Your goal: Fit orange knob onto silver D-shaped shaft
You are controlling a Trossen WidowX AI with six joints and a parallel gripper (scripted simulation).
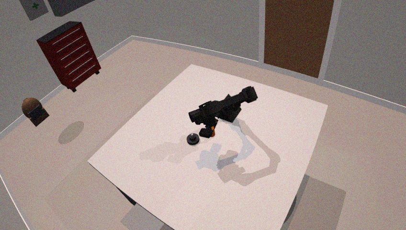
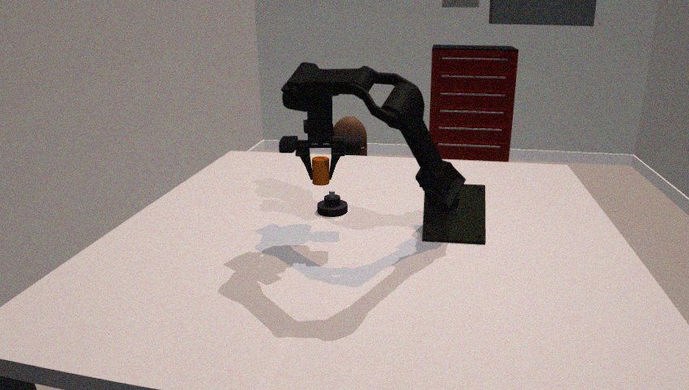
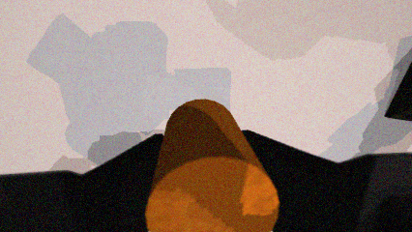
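The orange knob (image 1: 212, 132) (image 2: 320, 171) (image 3: 213, 193) is an upright cylinder held in the air above the table. My gripper (image 2: 320, 176) is shut on it, one finger on each side. The black round pedestal (image 1: 192, 139) (image 2: 331, 208) stands on the table, with the short silver shaft (image 2: 331, 192) pointing up from its middle. In the exterior view the knob hangs higher than the shaft and a little to its left; in the top view it is to the right of the pedestal. The knob's underside and hole are hidden, and the shaft's flat side cannot be made out.
The white table (image 1: 159, 188) (image 2: 145, 299) carries the arm's base (image 2: 457, 222), to the right of the pedestal in the exterior view. Arm shadows lie across the table top. A red drawer cabinet (image 1: 71, 56) (image 2: 471, 103) stands on the floor beyond the table.
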